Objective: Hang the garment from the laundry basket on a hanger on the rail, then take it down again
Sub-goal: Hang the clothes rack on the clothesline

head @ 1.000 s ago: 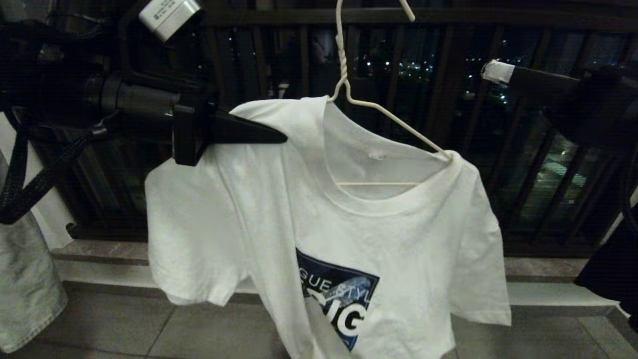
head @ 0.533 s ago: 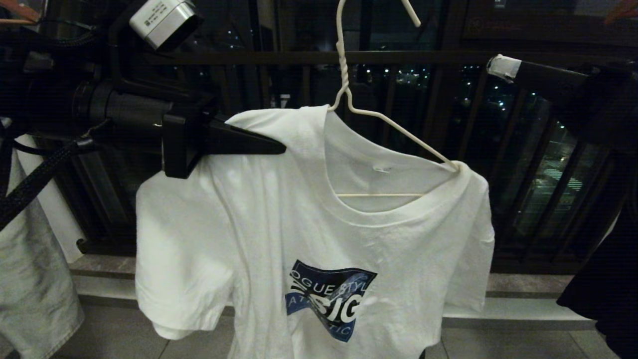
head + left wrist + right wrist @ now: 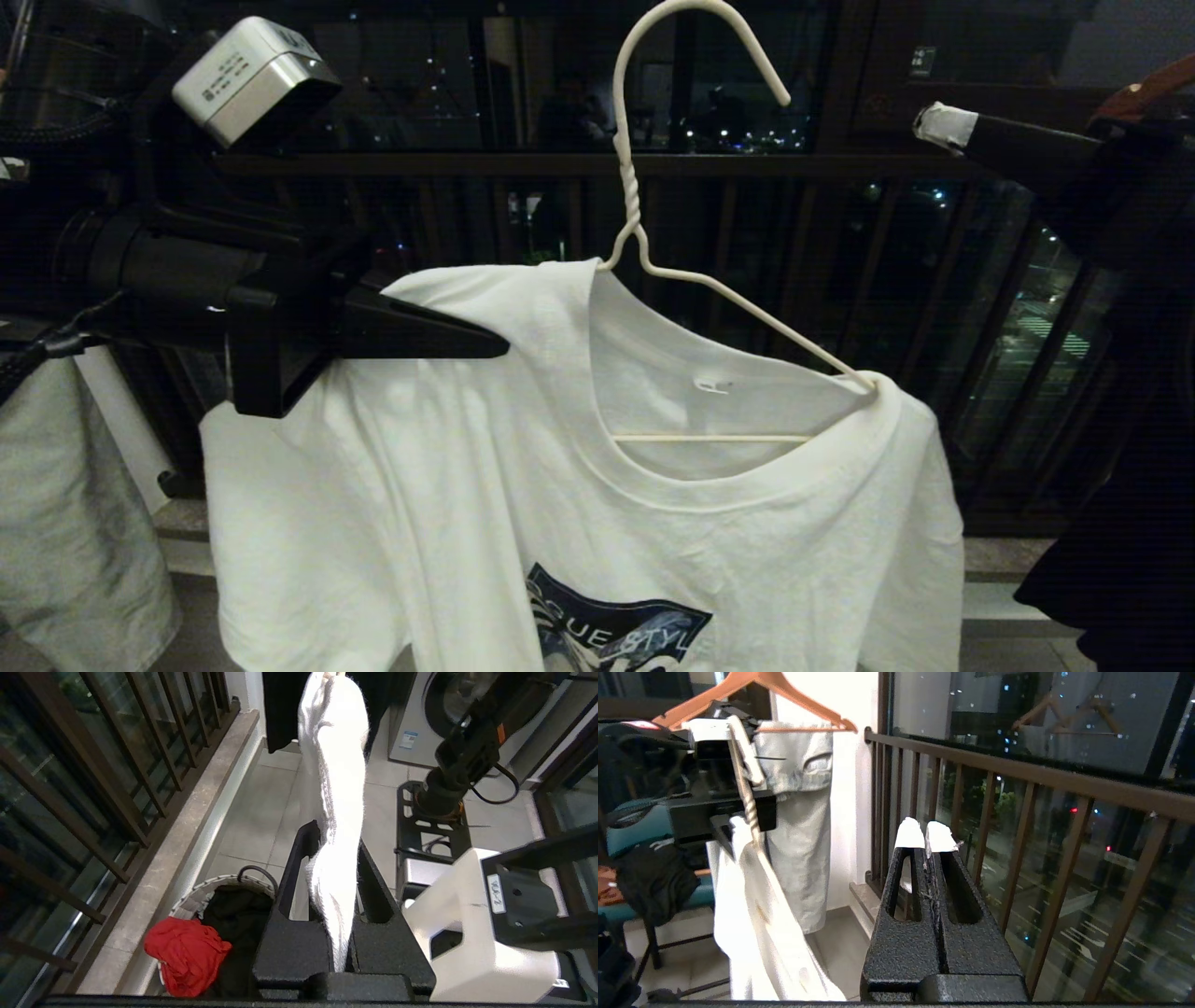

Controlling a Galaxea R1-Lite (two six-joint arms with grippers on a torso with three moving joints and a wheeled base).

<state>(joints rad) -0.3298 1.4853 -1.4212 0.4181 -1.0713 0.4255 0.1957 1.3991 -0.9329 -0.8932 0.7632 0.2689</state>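
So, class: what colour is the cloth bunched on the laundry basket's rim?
Red, clearest in the left wrist view.

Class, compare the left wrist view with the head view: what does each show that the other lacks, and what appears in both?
Only the left wrist view: the small round laundry basket with white woven rim on the floor, a crumpled red cloth lying over its rim.

Only the head view: the thin white wire hanger, its hook touching nothing visible, and the shirt's blue-and-black chest print.

Both: the white short-sleeved T-shirt, with the left end effector shut on its shoulder.
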